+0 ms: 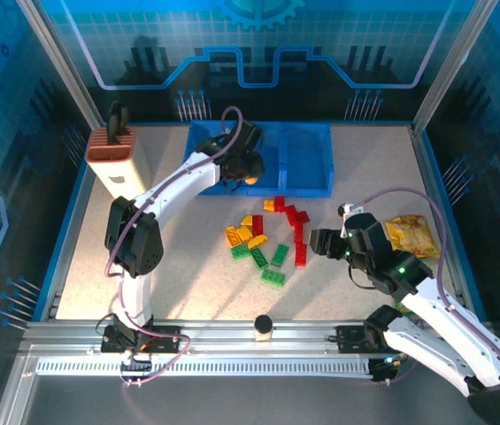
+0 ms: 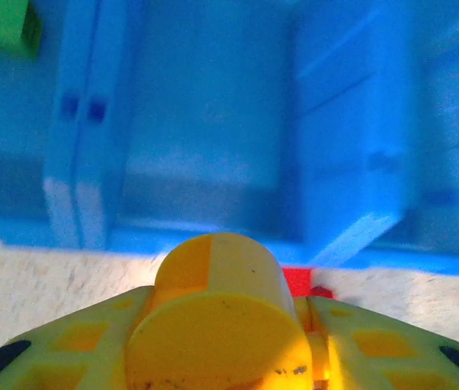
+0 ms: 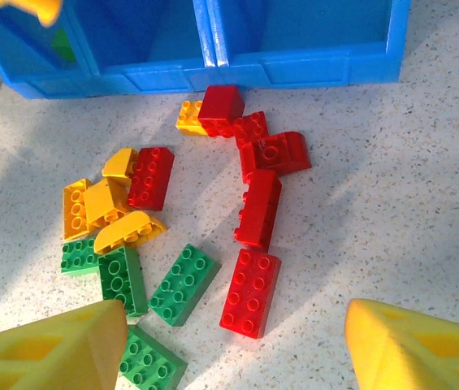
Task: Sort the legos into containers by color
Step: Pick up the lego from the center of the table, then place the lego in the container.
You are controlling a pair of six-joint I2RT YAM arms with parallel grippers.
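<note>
At the far left of the surface (image 1: pixel 188 266) stood a brown-and-white block (image 1: pixel 115 158) with black handles; to its right the left claw (image 1: pixel 246 170) hung at the near wall of the blue three-bin tray (image 1: pixel 307 188), pinching a yellow-orange brick (image 2: pixel 213 317) between its fingers; a green brick (image 2: pixel 0 23) lay in the bin left of the one it faced; just in front of the tray, red, green and yellow-orange legos (image 1: pixel 267 237) lay loose in a cluster, the farthest just beside the tray wall; the right claw (image 3: pixel 233 321) hung at the cluster's right edge, its fingers (image 3: pixel 50 353) spread wide and holding nothing; a yellow snack packet (image 1: pixel 411 235) lay farther right.
</note>
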